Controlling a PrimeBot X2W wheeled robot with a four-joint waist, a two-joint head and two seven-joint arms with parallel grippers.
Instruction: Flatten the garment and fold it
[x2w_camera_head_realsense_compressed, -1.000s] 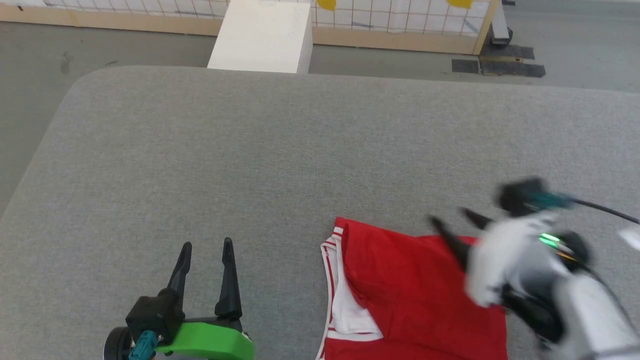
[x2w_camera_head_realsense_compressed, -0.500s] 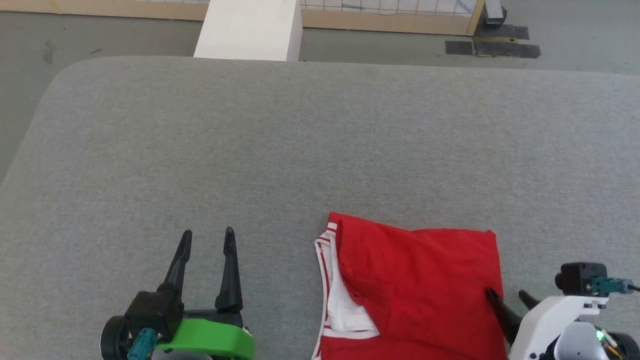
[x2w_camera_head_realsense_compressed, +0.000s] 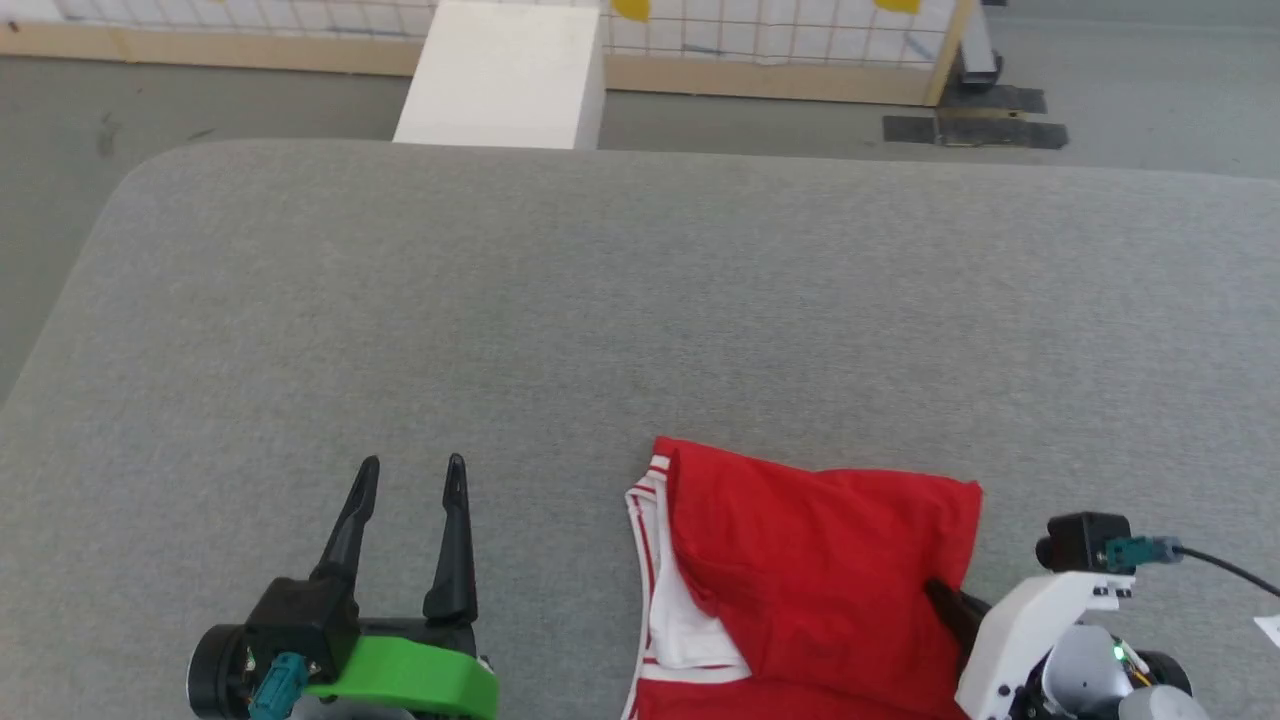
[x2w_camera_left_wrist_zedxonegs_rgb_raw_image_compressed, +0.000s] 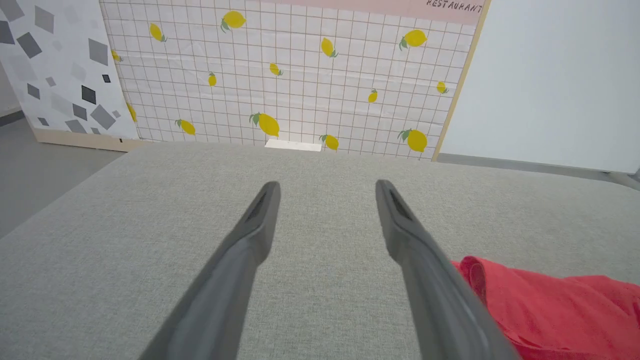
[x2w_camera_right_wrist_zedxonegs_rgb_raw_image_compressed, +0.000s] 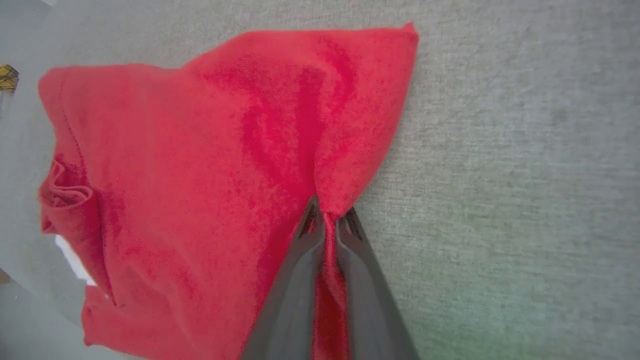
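Okay, the garment (x2w_camera_head_realsense_compressed: 820, 580) lay on the grey fabric surface (x2w_camera_head_realsense_compressed: 600, 300) at about 5 o'clock in the head view, close to the near edge. It was red side up, partly folded over, and ran off the bottom of that view. Its white sleeve (x2w_camera_head_realsense_compressed: 685, 625) with red-white striped trim (x2w_camera_head_realsense_compressed: 643, 540) peeked out from under the red layer on the cloth's 9 o'clock side. The right pincer (x2w_camera_right_wrist_zedxonegs_rgb_raw_image_compressed: 330, 212) was clamped tight on the garment's edge at the cloth's 4 o'clock side. In the right wrist view a pinched ridge of red fabric ran between the two dark fingers (x2w_camera_right_wrist_zedxonegs_rgb_raw_image_compressed: 295, 280), and the cloth tented up from the pinch toward its corner at 1 o'clock, with wrinkles fanning from the grip. The left pincer (x2w_camera_head_realsense_compressed: 413, 462) sat at 7 o'clock in the head view, jaws wide apart with nothing between them, fingers pointing to 12 o'clock over bare surface, apart from the garment's striped edge. It did not touch the surface. In the left wrist view the red cloth showed at 4 o'clock, just beside one finger. Beyond the surface's far edge, at 12 o'clock, a white block (x2w_camera_head_realsense_compressed: 505, 75) stood on the grey floor (x2w_camera_head_realsense_compressed: 250, 100). A lemon-print grid panel (x2w_camera_left_wrist_zedxonegs_rgb_raw_image_compressed: 300, 75) stood behind it, with black mats (x2w_camera_head_realsense_compressed: 975, 130) at 1 o'clock.
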